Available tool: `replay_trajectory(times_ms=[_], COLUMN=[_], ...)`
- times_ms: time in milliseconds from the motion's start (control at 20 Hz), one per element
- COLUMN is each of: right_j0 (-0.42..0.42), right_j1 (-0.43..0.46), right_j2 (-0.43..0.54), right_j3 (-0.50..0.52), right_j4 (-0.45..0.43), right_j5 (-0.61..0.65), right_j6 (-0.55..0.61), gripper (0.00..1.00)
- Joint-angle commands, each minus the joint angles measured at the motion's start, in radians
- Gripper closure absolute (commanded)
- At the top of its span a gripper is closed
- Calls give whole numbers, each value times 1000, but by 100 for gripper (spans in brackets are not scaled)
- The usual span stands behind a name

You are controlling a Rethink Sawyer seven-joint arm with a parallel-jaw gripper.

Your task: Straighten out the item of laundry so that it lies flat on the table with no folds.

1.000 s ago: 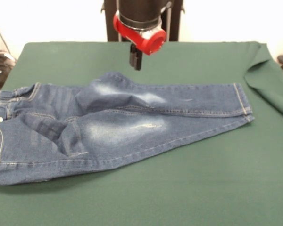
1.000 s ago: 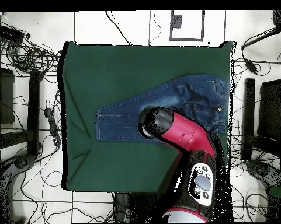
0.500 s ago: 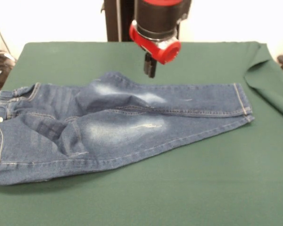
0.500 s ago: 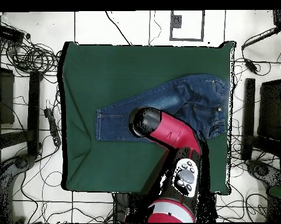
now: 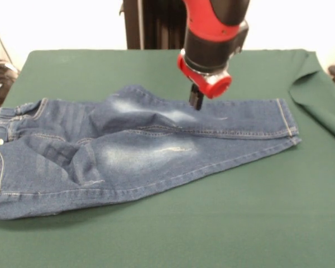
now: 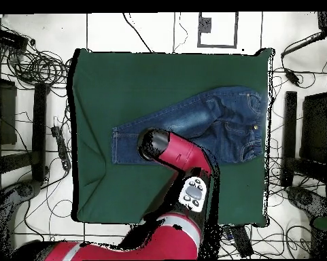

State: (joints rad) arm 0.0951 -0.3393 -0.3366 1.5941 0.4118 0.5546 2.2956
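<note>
Both views show the tool [image 5: 196, 101] over rumpled jeans [image 5: 128, 153].

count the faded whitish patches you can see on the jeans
2 on the jeans: one near the far edge at mid-thigh, below the gripper; one on the nearer leg around mid-thigh. Folds near the waist may hide more.

One low camera faces the table [image 5: 257, 223]; another looks straight down.
</note>
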Motion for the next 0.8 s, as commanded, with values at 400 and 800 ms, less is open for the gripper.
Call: replay_trajectory(times_ms=[400,800], right_j0=[54,111], right_j1=[138,138], right_j2=[85,93], right_j3=[25,36], right_j4=[122,200], right_j5=[-131,-121], right_j6=[329,414], gripper=[100,100])
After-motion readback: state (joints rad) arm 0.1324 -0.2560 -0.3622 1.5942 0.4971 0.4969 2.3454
